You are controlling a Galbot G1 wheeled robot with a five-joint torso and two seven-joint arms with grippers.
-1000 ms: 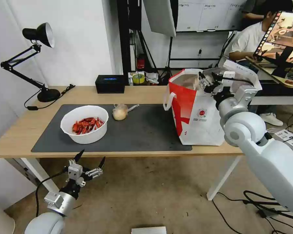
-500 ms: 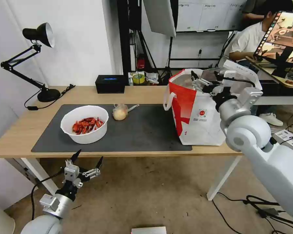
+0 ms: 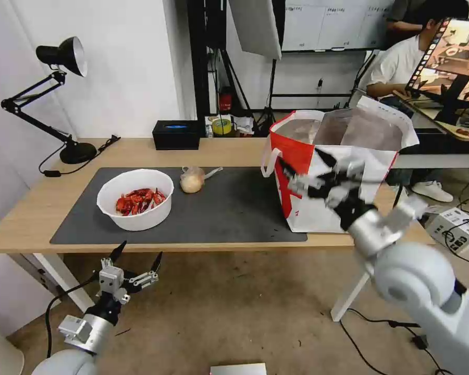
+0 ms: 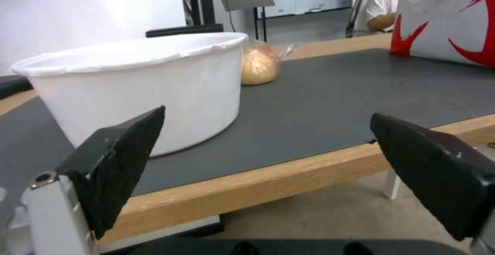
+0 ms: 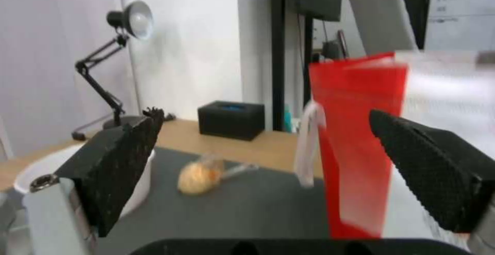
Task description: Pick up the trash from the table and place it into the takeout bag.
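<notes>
right end effector hangs wide and empty before the takeout bag; left end effector gapes wide below the bench edge near the crayfish bowl.

Lighting's even and pretty bright, soft indoor light with no harsh shadows, just a faint one under the white bowl on the mat. The right gripper is smeared with motion blur in the head view, and the takeout bag looks streaky in the right wrist view. Straight lines bow a little near the head view's edges.
</notes>
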